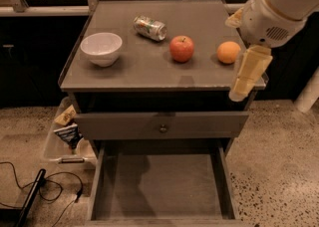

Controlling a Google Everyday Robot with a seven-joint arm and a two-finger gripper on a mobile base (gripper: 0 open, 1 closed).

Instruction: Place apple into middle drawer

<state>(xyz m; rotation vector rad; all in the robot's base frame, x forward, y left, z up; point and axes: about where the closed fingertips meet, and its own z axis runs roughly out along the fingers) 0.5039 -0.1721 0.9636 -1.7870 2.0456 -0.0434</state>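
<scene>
Hovering right of apple (182, 48), pincer (247, 75), orange (229, 52) between

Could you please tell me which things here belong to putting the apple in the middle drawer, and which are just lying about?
For the job: apple, on the cabinet top; middle drawer, closed below; claw, by the top's right edge.
Lying about: orange, bowl, can, floor bin.

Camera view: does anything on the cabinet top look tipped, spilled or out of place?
Only the small metal drink can lies on its side at the back of the grey cabinet top, left of the round red apple; nothing looks spilled. The pale yellow gripper hangs at the top's right edge.
</scene>
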